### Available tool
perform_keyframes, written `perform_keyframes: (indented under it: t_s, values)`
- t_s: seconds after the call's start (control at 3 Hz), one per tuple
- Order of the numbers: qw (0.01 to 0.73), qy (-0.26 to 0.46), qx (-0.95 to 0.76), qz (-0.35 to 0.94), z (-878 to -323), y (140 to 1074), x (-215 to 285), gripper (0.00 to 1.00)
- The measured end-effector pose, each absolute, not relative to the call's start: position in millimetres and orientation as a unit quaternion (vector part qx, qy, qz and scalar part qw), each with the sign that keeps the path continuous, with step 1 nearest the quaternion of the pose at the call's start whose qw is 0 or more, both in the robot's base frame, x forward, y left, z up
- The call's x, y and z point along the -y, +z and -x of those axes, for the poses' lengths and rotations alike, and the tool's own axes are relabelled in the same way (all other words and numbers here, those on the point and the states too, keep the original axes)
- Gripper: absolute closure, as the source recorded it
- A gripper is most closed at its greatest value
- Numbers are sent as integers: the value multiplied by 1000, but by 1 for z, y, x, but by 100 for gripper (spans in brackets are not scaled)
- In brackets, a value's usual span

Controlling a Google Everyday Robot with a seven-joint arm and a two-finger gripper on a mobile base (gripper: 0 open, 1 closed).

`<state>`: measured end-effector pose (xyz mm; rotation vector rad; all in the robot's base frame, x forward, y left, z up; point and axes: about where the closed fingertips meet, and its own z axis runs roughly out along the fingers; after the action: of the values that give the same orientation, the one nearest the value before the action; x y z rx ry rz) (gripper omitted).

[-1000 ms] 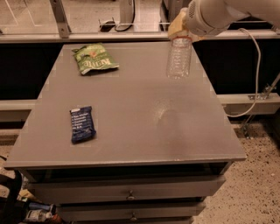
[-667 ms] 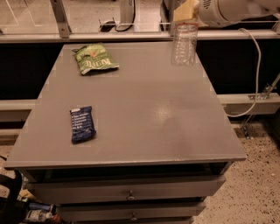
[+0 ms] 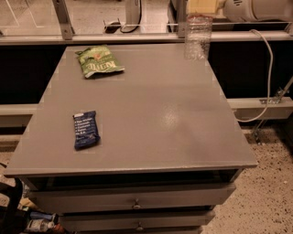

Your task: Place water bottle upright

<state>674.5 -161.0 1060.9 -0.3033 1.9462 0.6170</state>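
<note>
The water bottle (image 3: 198,37) is clear and ribbed and stands upright in the camera view, over the far right corner of the grey table (image 3: 151,119). Its base is clear of the tabletop. My gripper (image 3: 200,9) is at the top edge of the view, shut on the bottle's top end, which hides the cap. The white arm (image 3: 256,10) reaches in from the upper right.
A green snack bag (image 3: 98,61) lies at the far left of the table. A dark blue wrapped bar (image 3: 85,130) lies near the front left. A rail and glass partition (image 3: 91,27) run behind the table. A cable (image 3: 268,77) hangs at the right.
My gripper has moved up and toward the far edge with the bottle in it. The bottle stays upright. The bag and the bar have not moved.
</note>
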Motion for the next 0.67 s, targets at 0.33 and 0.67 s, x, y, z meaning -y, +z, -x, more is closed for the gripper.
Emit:
perform_keyframes:
  t_s: [0.33, 0.67]
  values:
    - [522, 238, -793, 204, -676, 1062, 155, 100]
    - [528, 207, -771, 291, -678, 1061, 147, 100]
